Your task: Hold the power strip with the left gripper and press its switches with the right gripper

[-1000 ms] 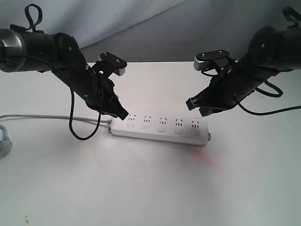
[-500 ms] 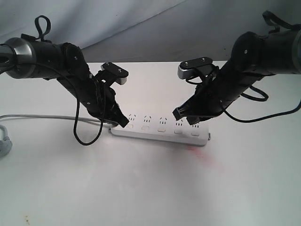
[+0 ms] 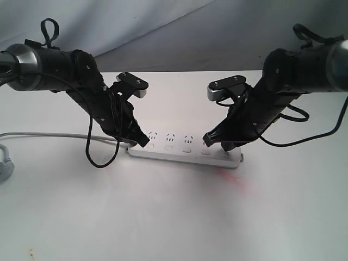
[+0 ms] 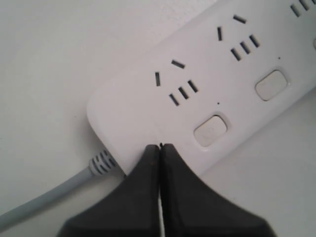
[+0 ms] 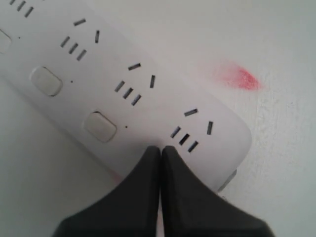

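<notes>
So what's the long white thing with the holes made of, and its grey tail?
The power strip looks like hard plastic. It is smooth, white and slightly shiny, with neat moulded slots and rounded edges. Its grey cord seems to be rubbery or soft plastic. It has a dull finish and a ribbed collar where it joins the strip. That is a guess from looks alone.

- white table (image 3: 163, 223)
- power strip (image 3: 176, 154) lies flat at centre, long axis 9-to-3
- grey cord (image 3: 49, 134) runs off toward 9 o'clock
- red smudge (image 3: 232, 178) at strip's 5 o'clock
</notes>
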